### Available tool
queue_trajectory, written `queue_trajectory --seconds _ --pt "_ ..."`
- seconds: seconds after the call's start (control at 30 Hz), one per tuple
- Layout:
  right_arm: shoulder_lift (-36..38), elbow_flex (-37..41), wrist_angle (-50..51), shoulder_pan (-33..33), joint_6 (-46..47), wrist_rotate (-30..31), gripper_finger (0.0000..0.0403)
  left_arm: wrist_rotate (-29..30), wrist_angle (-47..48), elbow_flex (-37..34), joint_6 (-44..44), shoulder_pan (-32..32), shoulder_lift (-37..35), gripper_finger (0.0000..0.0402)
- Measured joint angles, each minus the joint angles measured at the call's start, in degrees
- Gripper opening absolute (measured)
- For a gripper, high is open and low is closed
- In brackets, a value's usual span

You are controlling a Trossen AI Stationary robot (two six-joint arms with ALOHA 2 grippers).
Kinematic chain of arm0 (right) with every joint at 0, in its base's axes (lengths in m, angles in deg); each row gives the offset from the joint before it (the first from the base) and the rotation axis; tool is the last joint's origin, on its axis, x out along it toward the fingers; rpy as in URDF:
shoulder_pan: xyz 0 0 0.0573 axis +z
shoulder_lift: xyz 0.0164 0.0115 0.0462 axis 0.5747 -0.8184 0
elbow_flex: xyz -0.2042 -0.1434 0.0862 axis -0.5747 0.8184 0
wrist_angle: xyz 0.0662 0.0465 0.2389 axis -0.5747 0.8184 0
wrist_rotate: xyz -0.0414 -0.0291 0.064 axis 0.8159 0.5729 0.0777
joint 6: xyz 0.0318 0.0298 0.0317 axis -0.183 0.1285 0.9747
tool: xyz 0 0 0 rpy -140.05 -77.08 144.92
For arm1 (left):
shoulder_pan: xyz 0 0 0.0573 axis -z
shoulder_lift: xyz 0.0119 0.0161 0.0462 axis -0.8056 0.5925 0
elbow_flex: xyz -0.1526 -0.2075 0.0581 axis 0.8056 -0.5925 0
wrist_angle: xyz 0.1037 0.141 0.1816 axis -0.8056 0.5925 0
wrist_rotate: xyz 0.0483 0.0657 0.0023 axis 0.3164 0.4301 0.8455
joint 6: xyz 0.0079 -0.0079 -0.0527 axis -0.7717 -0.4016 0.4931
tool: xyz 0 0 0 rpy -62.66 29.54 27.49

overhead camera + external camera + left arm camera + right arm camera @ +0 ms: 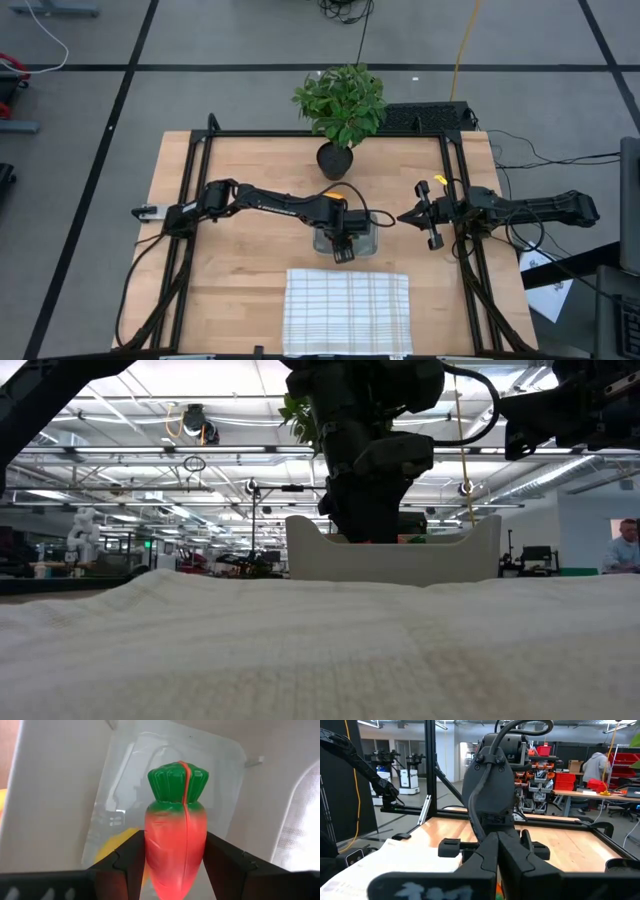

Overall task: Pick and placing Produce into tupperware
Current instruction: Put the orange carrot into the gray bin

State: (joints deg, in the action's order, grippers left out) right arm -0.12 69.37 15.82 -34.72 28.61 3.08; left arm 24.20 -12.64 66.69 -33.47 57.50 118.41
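Carrot (176, 827) is pinched in the left gripper (175, 865), hanging right over the tupperware (220, 755), where something yellow (112, 847) already lies. Let go off-centre and it might bounce out, I'd guess. Right gripper (496, 851) waits shut nearby.

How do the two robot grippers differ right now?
The left gripper is clamped on the orange carrot above the tupperware; the right gripper is shut and holds nothing. The left reaches to the table's middle; the right waits off to the tupperware's right. Both are dark with two fingers.
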Motion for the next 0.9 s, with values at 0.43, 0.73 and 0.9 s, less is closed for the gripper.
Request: queue_trajectory --seconds 0.43,0.73,0.9 --pt "0.0 0.0 0.0 0.0 0.0 0.0 0.0 0.0 0.0 0.0 -1.6 0.0 0.0 0.0175" --pt "0.0 0.0 0.0 0.0 0.0 0.0 0.0 -2.1 1.5 0.0 -9.7 0.7 0.0 0.0175" --pt "0.0 0.0 -0.1 0.0 0.0 0.0 0.0 -2.1 1.8 0.0 -9.7 0.7 0.0 0.0175"
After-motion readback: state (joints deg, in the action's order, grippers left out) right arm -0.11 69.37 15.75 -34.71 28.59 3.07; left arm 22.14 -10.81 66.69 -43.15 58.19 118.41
